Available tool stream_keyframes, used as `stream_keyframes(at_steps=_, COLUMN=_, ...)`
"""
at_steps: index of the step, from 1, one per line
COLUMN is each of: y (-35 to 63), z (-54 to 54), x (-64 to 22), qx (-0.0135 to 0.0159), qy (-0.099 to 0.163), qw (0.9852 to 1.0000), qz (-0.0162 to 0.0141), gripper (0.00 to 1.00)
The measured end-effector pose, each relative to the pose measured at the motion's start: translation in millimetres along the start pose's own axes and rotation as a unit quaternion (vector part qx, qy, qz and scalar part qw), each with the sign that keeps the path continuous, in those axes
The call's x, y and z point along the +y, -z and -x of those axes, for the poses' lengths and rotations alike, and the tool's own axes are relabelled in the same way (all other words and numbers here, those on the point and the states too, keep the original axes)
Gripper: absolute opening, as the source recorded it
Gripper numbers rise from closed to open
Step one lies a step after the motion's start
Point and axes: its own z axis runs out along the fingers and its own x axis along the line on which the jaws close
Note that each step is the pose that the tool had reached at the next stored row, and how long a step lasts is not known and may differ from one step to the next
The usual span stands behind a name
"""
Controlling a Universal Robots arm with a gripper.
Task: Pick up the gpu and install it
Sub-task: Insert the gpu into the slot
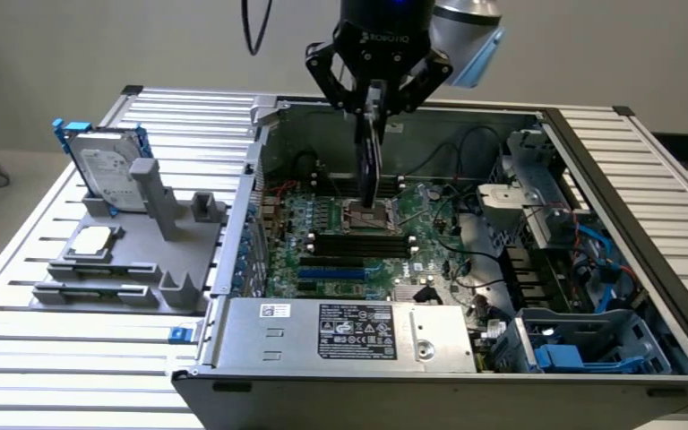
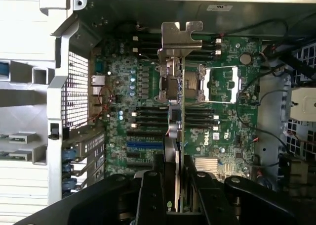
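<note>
Gripper [image 1: 374,100] pinches the gpu [image 1: 369,157] by its upper edge, card hanging long axis level, over the motherboard's [image 1: 320,219] far half

Robotics lab or test bench, not a home or office. Bare silver slotted aluminium-profile table [image 1: 69,358], plain grey wall [image 1: 81,45]. Open grey metal desktop computer case [image 1: 440,399] lies on its side, green motherboard [image 1: 350,269] exposed. Grey moulded parts fixture [image 1: 141,273] stands beside it with loose components. Black industrial robot gripper [image 1: 375,103] hangs over the case, clamping the thin flat gpu [image 1: 369,166].
</note>
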Motion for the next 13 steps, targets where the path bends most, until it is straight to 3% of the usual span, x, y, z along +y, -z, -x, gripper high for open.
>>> stream_keyframes(at_steps=6, y=-5.3, z=0.2, x=-0.2, qx=0.0021, qy=0.054, qw=0.9985, qz=-0.0014, gripper=0.26)
stream_keyframes(at_steps=10, y=-8.5, z=0.3, x=-0.3, qx=0.0034, qy=0.091, qw=0.9959, qz=-0.0021, gripper=0.26)
stream_keyframes(at_steps=13, y=-10.6, z=0.3, x=-0.4, qx=0.0044, qy=0.117, qw=0.9931, qz=-0.0027, gripper=0.26)
